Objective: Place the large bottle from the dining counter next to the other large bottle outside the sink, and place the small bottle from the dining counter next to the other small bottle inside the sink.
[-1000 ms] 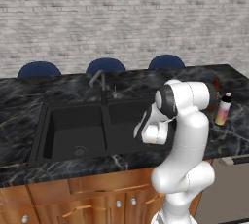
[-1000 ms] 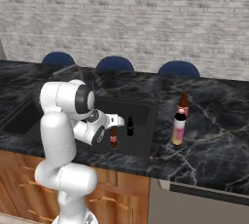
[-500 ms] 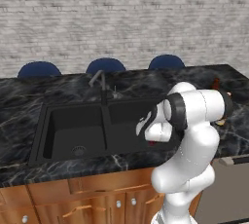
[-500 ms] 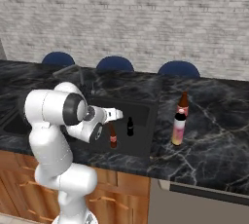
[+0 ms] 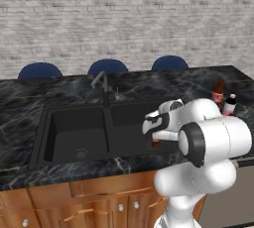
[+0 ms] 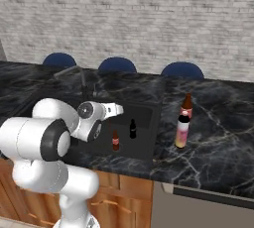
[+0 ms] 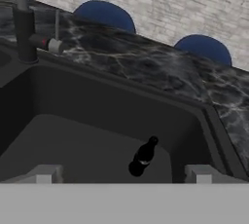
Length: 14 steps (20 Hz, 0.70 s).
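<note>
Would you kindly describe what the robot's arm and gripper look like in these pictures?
The arm is made of glossy white, rounded, bulbous segments, with dark grey rings at the joints. No cables or markings show on it. The gripper sits on a white hand, and in the hand view its jaws end in two small blocky grey finger tips.

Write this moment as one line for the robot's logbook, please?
gripper: open, empty | small bottle: in sink beside other small bottle | large bottle: on counter by other large bottle
</note>
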Available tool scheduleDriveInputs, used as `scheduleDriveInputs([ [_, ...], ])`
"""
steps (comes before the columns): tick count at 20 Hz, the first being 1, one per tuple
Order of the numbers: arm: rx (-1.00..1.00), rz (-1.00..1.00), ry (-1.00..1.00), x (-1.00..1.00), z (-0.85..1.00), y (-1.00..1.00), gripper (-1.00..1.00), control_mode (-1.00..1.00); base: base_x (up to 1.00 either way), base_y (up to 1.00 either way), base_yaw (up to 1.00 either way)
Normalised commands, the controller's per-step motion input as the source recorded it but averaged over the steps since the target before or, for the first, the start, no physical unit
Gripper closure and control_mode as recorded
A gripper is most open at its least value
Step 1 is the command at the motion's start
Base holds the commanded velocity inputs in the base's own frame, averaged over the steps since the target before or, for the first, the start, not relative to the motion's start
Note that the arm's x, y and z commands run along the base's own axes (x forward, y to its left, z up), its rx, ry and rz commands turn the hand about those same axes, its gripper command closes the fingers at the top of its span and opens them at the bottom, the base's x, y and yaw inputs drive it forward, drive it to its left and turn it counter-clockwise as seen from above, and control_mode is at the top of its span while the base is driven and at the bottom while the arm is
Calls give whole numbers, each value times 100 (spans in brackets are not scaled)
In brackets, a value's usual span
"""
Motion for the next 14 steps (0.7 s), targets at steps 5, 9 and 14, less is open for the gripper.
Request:
scheduleDriveInputs([
  [5, 0, 7, 0, -35, 59, 0, -100, -100, 0, 0, 0],
  [9, 0, 8, 0, -36, 54, 0, -100, -100, 0, 0, 0],
  [14, 0, 7, 0, -39, 51, 0, -100, -100, 0, 0, 0],
])
